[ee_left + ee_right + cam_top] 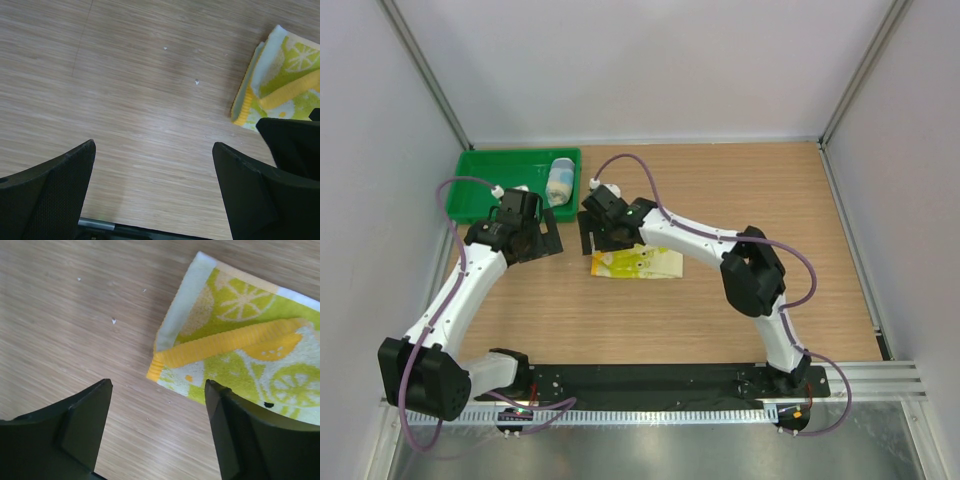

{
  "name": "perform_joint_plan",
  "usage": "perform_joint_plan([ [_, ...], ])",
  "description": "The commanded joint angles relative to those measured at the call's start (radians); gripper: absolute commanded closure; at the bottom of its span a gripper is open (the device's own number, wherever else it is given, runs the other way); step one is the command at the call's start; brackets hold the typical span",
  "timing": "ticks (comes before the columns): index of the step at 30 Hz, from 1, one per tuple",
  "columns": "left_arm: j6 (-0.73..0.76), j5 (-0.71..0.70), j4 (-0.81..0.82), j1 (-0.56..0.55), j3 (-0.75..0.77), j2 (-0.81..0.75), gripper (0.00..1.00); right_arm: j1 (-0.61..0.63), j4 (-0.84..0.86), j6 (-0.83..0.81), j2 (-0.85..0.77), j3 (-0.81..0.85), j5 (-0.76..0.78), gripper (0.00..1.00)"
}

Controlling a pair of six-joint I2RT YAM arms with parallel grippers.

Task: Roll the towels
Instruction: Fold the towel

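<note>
Right wrist view: the right gripper hangs with its jaws spread and nothing between them, only bare table under the gap. The yellow-green towel lies just beside it on the wood. Its near corner is turned over, so the orange edge runs slantwise across the lemon prints. One finger sits over the towel's lower part, and I cannot tell whether it touches.

From the left wrist, the left gripper is wide open too, holding nothing and hovering over bare wood, with the towel's end off to its side. Up top, the blue and white towel sits in the green tray and looks rolled already, so the yellow-green one looks like the job left.

Here is the danger. That turned corner is loose and nothing pins it, so it may flop back flat. The fold runs at a slant, and rolling from it could wind the towel into a cone rather than a neat tube. A shallow pinch might catch only the top layer. On this smooth wood, a push could slide the whole towel instead of turning it. The two grippers are also close together, so a reach across risks a knock.
</note>
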Motion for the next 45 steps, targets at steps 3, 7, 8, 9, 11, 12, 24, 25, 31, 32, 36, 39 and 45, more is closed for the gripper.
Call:
perform_joint_plan([
  [3,0.014,-0.030,-0.007,0.002,0.004,-0.010,0.00,0.005,-0.027,-0.042,-0.012,0.128,-0.004,0.13],
  [7,0.014,-0.026,-0.007,0.002,0.002,-0.002,0.00,-0.042,-0.044,-0.044,-0.096,0.111,0.019,0.11],
  [8,0.014,-0.021,-0.004,0.000,0.002,-0.002,0.00,-0.059,-0.041,-0.044,-0.124,0.088,0.028,0.11],
  [9,0.014,-0.015,-0.004,0.002,0.002,0.001,0.00,-0.076,-0.029,-0.036,-0.198,0.012,0.030,0.11],
  [11,0.011,-0.001,0.001,0.002,0.004,0.007,0.00,-0.136,0.017,-0.029,-0.277,-0.089,0.027,0.10],
  [12,0.008,0.019,0.001,0.000,0.007,0.016,0.00,-0.157,0.031,-0.018,-0.359,-0.195,0.024,0.10],
  [24,-0.142,0.111,0.093,-0.142,0.051,0.138,0.03,-0.400,0.195,0.007,-0.535,-0.766,-0.165,0.23],
  [25,-0.150,0.109,0.122,-0.165,0.059,0.156,0.03,-0.409,0.220,0.008,-0.523,-0.773,-0.189,0.24],
  [31,-0.187,0.174,0.336,-0.185,0.035,0.233,0.05,-0.412,0.271,-0.001,-0.429,-0.773,-0.228,0.30],
  [32,-0.188,0.178,0.375,-0.190,0.038,0.246,0.05,-0.411,0.286,-0.003,-0.422,-0.771,-0.237,0.32],
  [36,-0.170,0.223,0.444,-0.196,0.065,0.331,0.05,-0.412,0.314,-0.006,-0.367,-0.763,-0.252,0.42],
  [39,-0.144,0.264,0.487,-0.207,0.076,0.378,0.05,-0.414,0.321,-0.009,-0.340,-0.768,-0.265,0.48],
  [45,-0.121,0.316,0.579,-0.214,0.077,0.483,0.08,-0.417,0.327,-0.016,-0.343,-0.803,-0.255,0.64],
])
